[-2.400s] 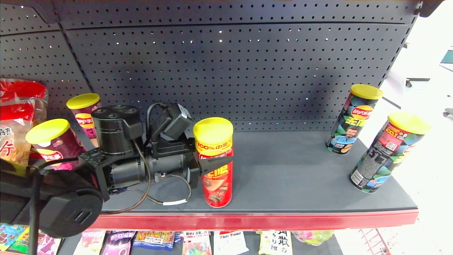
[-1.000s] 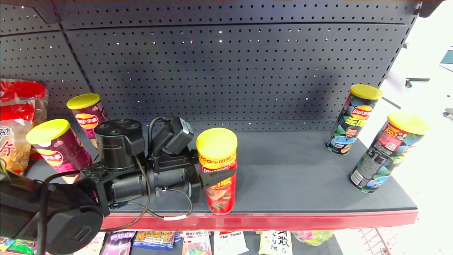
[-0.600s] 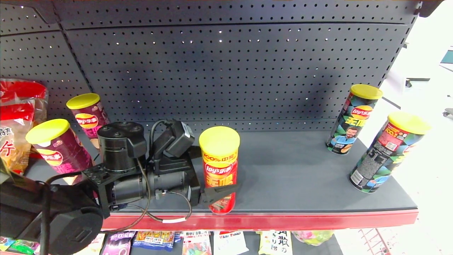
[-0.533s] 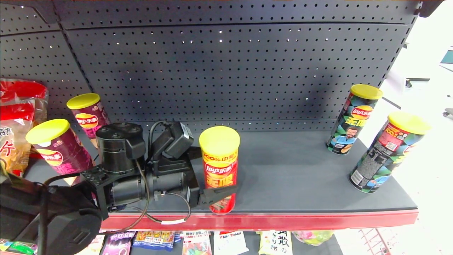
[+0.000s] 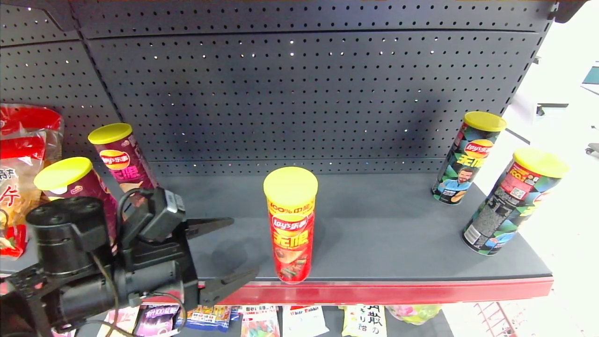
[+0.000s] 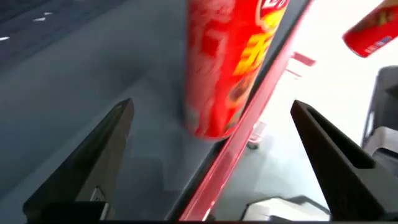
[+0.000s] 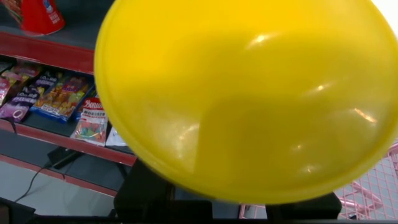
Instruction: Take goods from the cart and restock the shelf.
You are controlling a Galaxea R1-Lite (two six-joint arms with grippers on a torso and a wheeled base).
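The left claw hangs at the front edge of the shelf, its fingers spread wide, holding nothing. Just to its right, clear of both fingertips, a red can with a yellow lid stands upright near the shelf's red front lip (about midway along). Purple cans stand at the far left, dark cans at the far right. Another yellow lid sits hard against the right wrist camera; what holds it I cannot tell.

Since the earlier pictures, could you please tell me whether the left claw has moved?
Yes. The left claw has drawn back leftward, off the red can, which stands at the red shelf edge.
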